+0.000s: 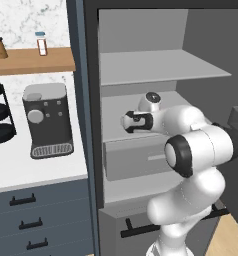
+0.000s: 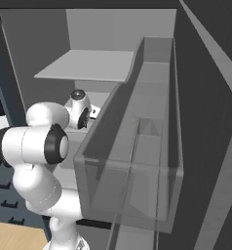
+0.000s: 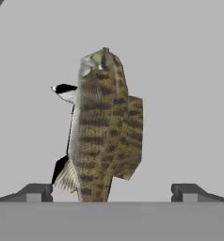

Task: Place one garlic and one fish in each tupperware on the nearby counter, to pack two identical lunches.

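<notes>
Far to the left of the gripper, the wooden shelf (image 1: pixel 33 60) carries a brown shaker (image 1: pixel 0 48) and a small white bottle with a blue cap (image 1: pixel 41 43). Below it lies the counter (image 1: pixel 36 165), white over dark blue-grey drawers (image 1: pixel 38 220). On it stand a black 3-tier rack (image 1: pixel 0 112) and, nearer the gripper, a dark coffee machine (image 1: pixel 47 120).

Right of the counter an open grey cabinet (image 1: pixel 141 65) holds the arm. A flat shelf (image 1: pixel 161 67) sits above the hand and a grey inner drawer (image 1: pixel 136 160) just below it. In the left base view the hand (image 1: pixel 137 121) reaches in toward the cabinet's left side.

In the hand view the gripper (image 3: pixel 111 190) has its 2 fingers (image 3: pixel 36 192) spread wide, 1 at each lower side, closed on nothing. Between them and just ahead lies the fish (image 3: pixel 104 127), stout, brown and mottled, on a plain grey surface; its body runs lengthwise away from the fingers. It touches neither finger. A small black-and-white piece (image 3: pixel 64 92) pokes out from behind the fish's left edge; what it is cannot be told.

In the right base view, a translucent grey door bin (image 2: pixel 137 146) stands right of the hand.
</notes>
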Controlling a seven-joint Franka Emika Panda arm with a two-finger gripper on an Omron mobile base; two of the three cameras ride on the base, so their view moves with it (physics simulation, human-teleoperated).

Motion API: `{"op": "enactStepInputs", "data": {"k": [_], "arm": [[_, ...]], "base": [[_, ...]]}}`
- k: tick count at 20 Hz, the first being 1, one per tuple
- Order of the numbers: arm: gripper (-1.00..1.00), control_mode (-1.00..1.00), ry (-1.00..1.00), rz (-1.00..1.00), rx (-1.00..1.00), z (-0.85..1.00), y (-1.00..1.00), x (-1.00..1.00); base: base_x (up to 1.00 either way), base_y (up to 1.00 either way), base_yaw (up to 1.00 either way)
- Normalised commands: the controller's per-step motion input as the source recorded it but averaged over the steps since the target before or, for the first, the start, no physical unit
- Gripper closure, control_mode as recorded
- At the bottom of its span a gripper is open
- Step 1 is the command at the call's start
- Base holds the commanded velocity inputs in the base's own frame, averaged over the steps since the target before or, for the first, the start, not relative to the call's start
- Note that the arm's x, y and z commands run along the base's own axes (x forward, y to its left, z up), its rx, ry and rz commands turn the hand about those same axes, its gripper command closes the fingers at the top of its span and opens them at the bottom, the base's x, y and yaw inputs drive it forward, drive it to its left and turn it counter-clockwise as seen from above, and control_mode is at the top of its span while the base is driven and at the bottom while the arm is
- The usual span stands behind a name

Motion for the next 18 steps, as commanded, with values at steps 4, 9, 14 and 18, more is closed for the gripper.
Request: {"op": "enactStepInputs", "data": {"k": [4, 9, 14, 18], "arm": [[-1.0, -1.0, 0.02, 0.0, 0.0, -0.18, 0.06, 0.23], [-1.0, -1.0, 0.02, 0.0, 0.0, -0.2, 0.06, 0.23], [1.0, -1.0, 0.05, 0.0, 0.0, -0.3, 0.01, 0.11], [1.0, -1.0, 0.1, 0.0, 0.0, -0.49, 0.0, 0.0]], "base": [[0.0, 0.0, 0.0], [0.0, 0.0, 0.0], [0.0, 0.0, 0.0], [0.0, 0.0, 0.0]]}}
